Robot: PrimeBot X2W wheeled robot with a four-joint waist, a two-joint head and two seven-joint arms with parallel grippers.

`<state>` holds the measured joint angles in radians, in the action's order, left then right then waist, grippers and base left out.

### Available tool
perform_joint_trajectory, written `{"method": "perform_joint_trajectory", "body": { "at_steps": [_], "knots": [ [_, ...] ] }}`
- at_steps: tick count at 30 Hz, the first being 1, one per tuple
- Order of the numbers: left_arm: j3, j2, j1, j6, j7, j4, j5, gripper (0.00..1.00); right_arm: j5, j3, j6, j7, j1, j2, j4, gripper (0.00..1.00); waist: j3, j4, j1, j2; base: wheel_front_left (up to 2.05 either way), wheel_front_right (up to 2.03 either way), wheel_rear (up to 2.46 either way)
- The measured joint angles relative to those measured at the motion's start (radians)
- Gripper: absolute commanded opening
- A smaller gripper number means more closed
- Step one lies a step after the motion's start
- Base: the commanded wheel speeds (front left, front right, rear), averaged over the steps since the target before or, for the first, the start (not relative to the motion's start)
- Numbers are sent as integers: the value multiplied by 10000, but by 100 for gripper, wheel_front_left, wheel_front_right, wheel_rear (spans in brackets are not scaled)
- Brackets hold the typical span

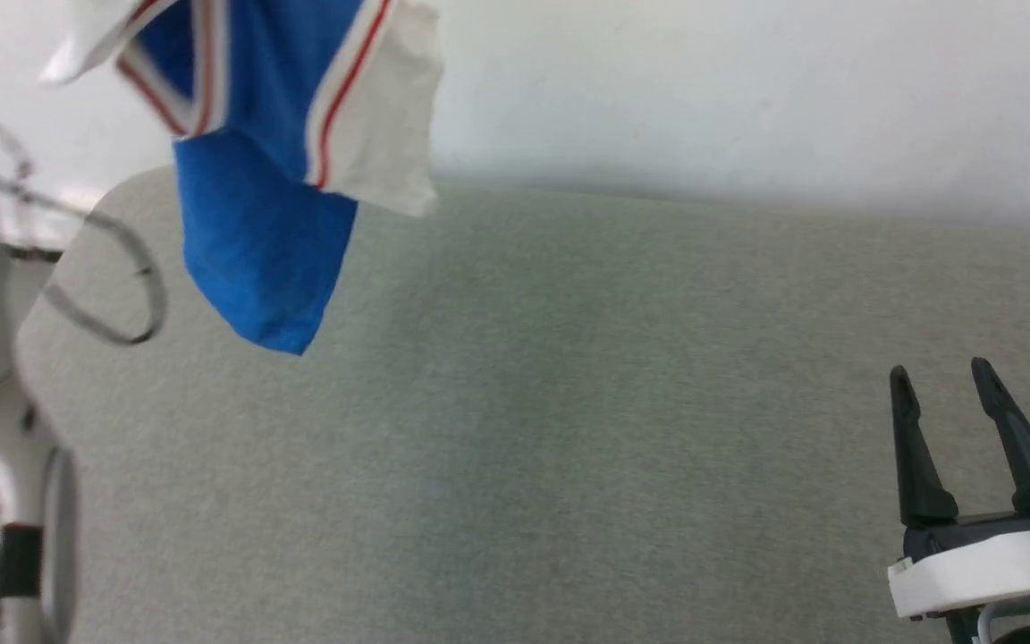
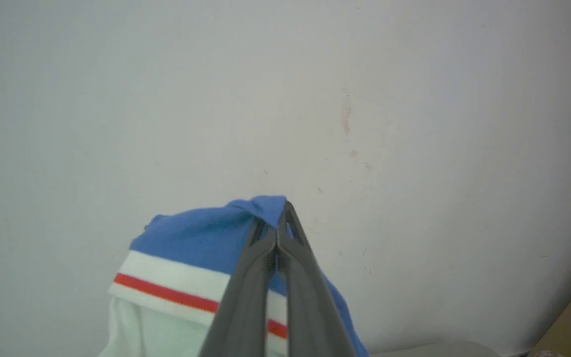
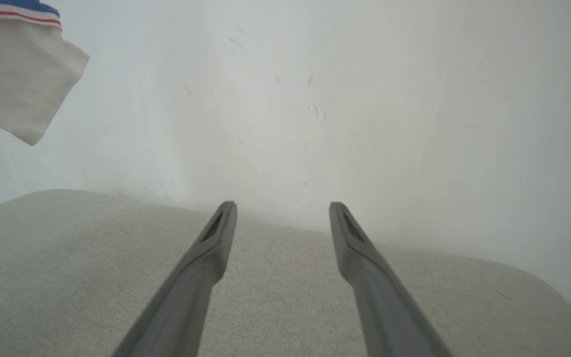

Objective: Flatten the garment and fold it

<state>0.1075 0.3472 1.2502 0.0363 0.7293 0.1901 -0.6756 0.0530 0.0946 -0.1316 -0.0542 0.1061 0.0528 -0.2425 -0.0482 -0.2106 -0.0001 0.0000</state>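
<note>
The shirt (image 1: 256, 224) hangs downward from the left gripper (image 2: 278, 233), closed on it, far up-left of the empty, spread right gripper (image 1: 939, 367).

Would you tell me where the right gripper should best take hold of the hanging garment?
Probably the lowest blue corner of the garment, coming from the robot's right. The left gripper, shut on a fold, lets it hang clear above the table, so that corner dangles free for the open right gripper.
</note>
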Motion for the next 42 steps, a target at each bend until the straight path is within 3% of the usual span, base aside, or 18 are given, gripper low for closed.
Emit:
{"method": "perform_joint_trajectory", "body": {
  "at_steps": [5, 12, 18, 24, 28, 34, 35, 36, 42],
  "knots": [
    [642, -986, 420, 29, 178, -109, -203, 0, 104, 221, 0, -96, 16, 2, 82, 100, 184, 539, 1, 0, 0, 0, 0],
    [1440, -1730, -383, 347, 360, -819, -190, 0, 92, 514, 0, -81, 9, 0, -77, 100, 278, 1383, 1, 0, 0, 0, 0],
    [2098, -2301, -2441, 786, 155, -1718, -194, 0, 100, 744, 0, 12, 18, 2, -320, 100, 171, 2098, 2, 0, 0, 0, 0],
    [3634, -2617, -5613, 872, -443, -2140, -52, 0, 245, 702, 0, 8, 19, 2, -349, 100, -173, 2571, 2, 0, 0, 0, 0],
    [4809, -2560, -7771, 888, -1026, -1457, 529, 0, 337, 629, 0, 4, 12, 2, -328, 100, -440, 2769, 2, 0, 0, 0, 0],
    [5177, -2539, -9315, 1093, -1925, 109, 662, 0, 349, 610, 0, -4, 3, 2, -255, 100, -738, 2968, 3, 0, 0, 0, 0],
    [5149, -2564, -9356, 1093, -2138, 203, 648, 26, 349, 612, 0, -4, 3, 0, -230, 100, -775, 2968, 3, 0, 0, 0, 0],
    [5099, -2606, -9358, 1093, -2378, 211, 579, 100, 347, 635, 0, -4, 4, 0, -221, 100, -795, 2948, 3, 0, 0, 0, 0],
    [4556, -2784, -9007, 1055, -3703, -777, 362, 100, 328, 686, 0, 10, 8, 0, -201, 100, -753, 2639, 2, 0, 0, 0, 0]
  ]
}}
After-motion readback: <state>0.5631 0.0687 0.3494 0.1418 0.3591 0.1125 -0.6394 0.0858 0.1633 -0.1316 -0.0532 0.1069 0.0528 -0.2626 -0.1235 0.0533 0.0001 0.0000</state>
